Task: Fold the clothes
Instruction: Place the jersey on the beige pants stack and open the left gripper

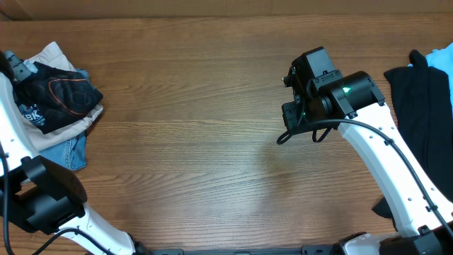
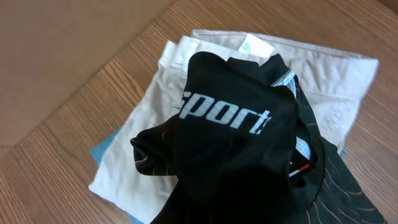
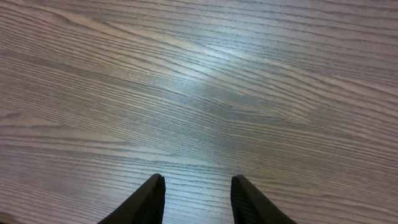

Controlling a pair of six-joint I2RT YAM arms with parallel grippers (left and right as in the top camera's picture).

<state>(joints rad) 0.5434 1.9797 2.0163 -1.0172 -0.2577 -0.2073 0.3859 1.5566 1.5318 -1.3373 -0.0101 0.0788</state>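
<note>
The clothes (image 1: 60, 95), a black jersey with orange-red lines and white lettering, lie bunched on a stack at the table's far left. In the left wrist view the jersey (image 2: 236, 124) rises toward the camera and fills the bottom of the frame, hiding my fingers. My left gripper (image 1: 15, 69) sits at the jersey's left edge, shut on its cloth. Over bare wood right of the centre, my right gripper (image 1: 294, 113) (image 3: 198, 186) points down and stands open with nothing between its fingers.
Folded beige trousers (image 1: 53, 57) (image 2: 155, 81) lie under the jersey, with blue jeans (image 1: 71, 149) (image 2: 102, 146) beneath them. Plain black garments (image 1: 425, 106) and a light blue piece (image 1: 442, 60) lie at the right edge.
</note>
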